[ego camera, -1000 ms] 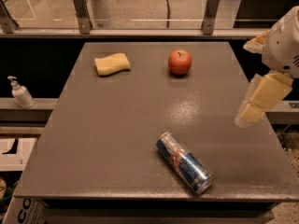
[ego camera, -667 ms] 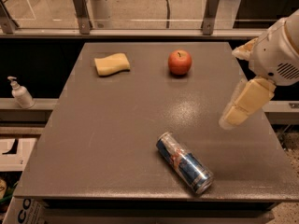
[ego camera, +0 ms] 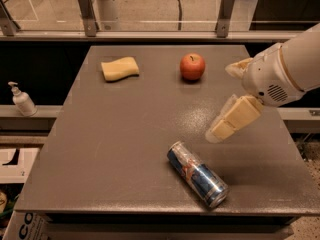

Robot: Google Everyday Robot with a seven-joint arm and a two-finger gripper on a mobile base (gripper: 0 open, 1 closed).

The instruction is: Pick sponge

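Observation:
The sponge (ego camera: 120, 68) is a pale yellow foam block with wavy sides, lying flat at the far left of the grey table (ego camera: 120, 149). My gripper (ego camera: 221, 101) hangs over the right side of the table, far to the right of the sponge and in front of the apple. Its two cream-yellow fingers (ego camera: 234, 118) stand apart, open and empty. The white arm comes in from the right edge.
A red apple (ego camera: 192, 66) stands at the far middle-right. A blue drink can (ego camera: 197, 174) lies on its side near the front edge, below my gripper. A soap bottle (ego camera: 22, 100) stands on a ledge to the left. A glass rail runs behind the table.
My gripper has moved left and a little down, from beside the table's right edge to over the table, closer to the can and the apple. The objects have not moved.

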